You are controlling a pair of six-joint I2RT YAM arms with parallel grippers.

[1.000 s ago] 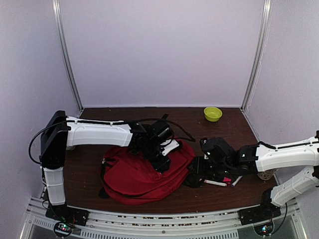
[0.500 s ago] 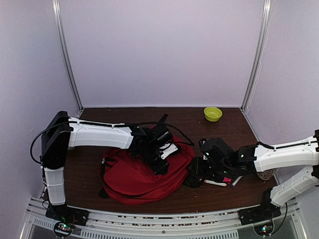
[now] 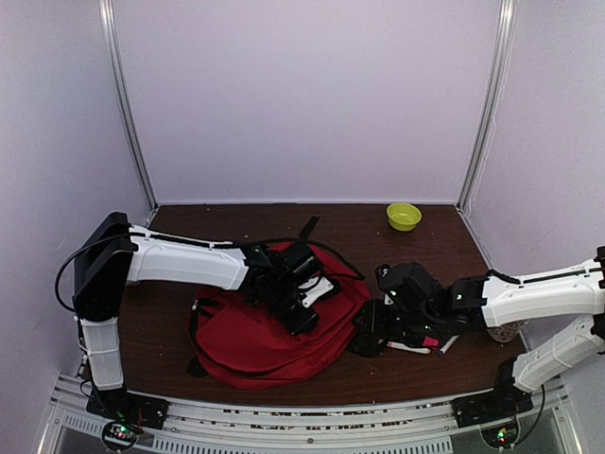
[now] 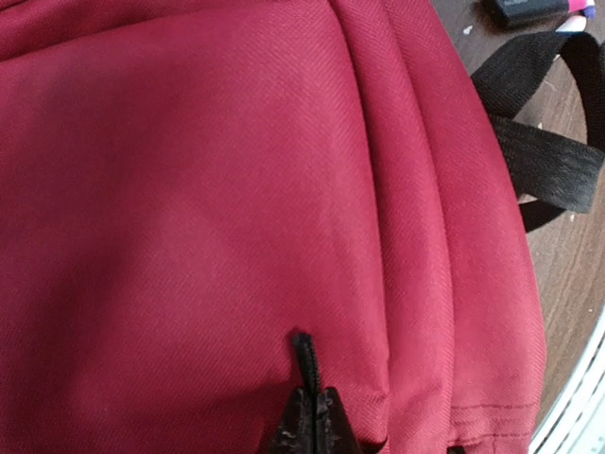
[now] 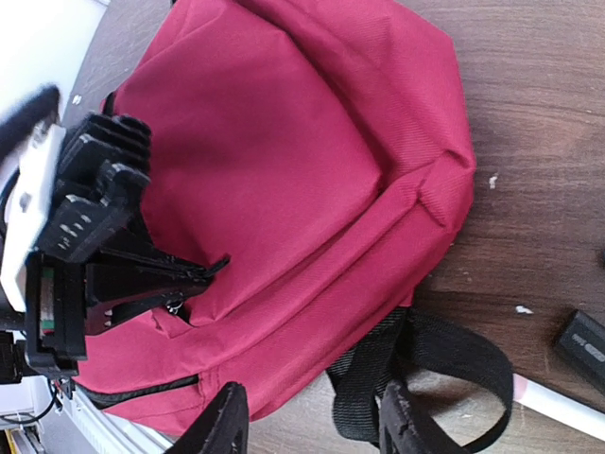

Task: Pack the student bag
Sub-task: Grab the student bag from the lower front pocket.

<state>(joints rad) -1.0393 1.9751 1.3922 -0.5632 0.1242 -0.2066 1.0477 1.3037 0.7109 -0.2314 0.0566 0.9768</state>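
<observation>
A lab test booth — blank lilac walls [image 3: 302, 95], aluminium frame posts [image 3: 128, 104].

Soft, even light fell from above, and the pale walls [image 3: 302, 95] were evenly lit. The student bag [image 3: 250, 336] cast a faint shadow on the dark tabletop [image 3: 397, 255]. Up close, the left gripper [image 4: 310, 416] was dark and blurred. The right wrist view's upper-left corner was blown out white.
</observation>
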